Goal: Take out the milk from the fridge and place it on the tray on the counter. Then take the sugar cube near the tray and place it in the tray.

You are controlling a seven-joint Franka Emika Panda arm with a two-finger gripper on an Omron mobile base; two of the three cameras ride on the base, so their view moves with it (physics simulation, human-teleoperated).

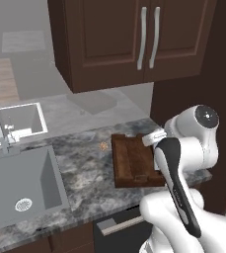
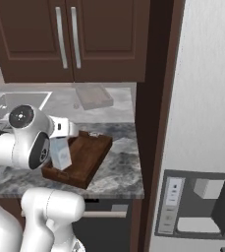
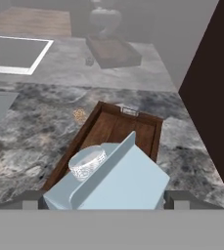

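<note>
The milk [image 3: 111, 178] is held tilted over the tray [image 3: 114, 128] between gripping fingers [image 3: 182, 199] — sugar cube [image 3: 78, 114] beside it on the worktop [image 3: 25, 132].

The counter [image 1: 85, 168] carries the tray [image 1: 129, 160] — the sugar cube [image 1: 103, 146] lies at the tray's nine o'clock.

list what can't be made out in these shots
- Left base view: the arm covers the near right part of the tray.
- Right base view: the milk is partly behind the arm; its base contact is hidden.
- Hand view: the carton blocks the end effector; grip unclear.
- Sugar cube: a mere speck.
</note>
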